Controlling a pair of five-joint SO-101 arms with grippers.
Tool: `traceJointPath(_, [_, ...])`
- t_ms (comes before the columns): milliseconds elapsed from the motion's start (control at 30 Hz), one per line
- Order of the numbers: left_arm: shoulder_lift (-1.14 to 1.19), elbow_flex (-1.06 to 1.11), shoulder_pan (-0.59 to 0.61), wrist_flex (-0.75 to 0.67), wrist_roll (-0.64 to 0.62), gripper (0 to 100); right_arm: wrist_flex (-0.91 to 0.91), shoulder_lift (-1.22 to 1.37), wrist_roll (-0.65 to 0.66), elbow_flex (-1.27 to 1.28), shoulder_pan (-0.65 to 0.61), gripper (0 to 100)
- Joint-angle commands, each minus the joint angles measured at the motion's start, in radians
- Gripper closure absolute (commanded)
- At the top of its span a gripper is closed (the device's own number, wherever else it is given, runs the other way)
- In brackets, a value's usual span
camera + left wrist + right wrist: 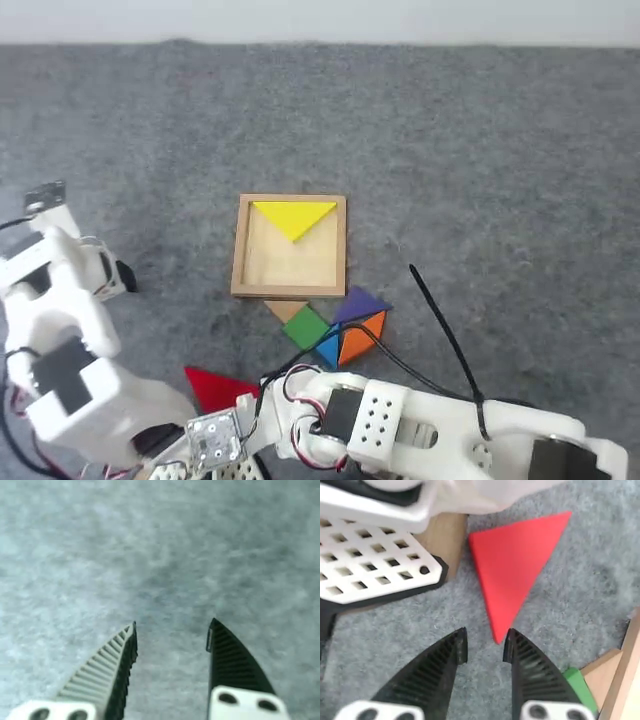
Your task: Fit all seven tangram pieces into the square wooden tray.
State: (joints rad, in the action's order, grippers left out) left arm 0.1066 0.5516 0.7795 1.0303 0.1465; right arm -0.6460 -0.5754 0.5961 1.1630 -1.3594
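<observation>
Over on the left, the left gripper (174,623) hung above bare grey carpet (150,540), jaws wide apart and empty. Next along, the red triangle (515,565) lay loose on the carpet, its point just between the tips of the right gripper (485,631), whose jaws stood slightly parted, gripping nothing. Picking up red looked to be the step; the jaws needed to advance and close. The one wooden tray (240,250) held one yellow triangle (294,216). Five more pieces clustered by its near edge: tan triangle (284,309), green square (306,326), blue triangle (327,348), orange parallelogram (358,338), purple triangle (360,303).
</observation>
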Motion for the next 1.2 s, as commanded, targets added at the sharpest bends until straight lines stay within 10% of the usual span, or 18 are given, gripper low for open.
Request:
traceJointPath(0, [-0.021,-0.094,0.064,-0.026,-0.026,78,0.008,-0.013,0.014,-0.054,-0.024,86.4])
traceJointPath(300, [0.084,-0.444,0.295,0.100,-0.092,78,0.070,-0.002,0.015,-0.069,-0.027,86.1])
traceJointPath(1167, [0.293,-0.558,0.324,0.141,-0.097,78,0.130,0.308,0.232,-0.170,0.076,86.1])
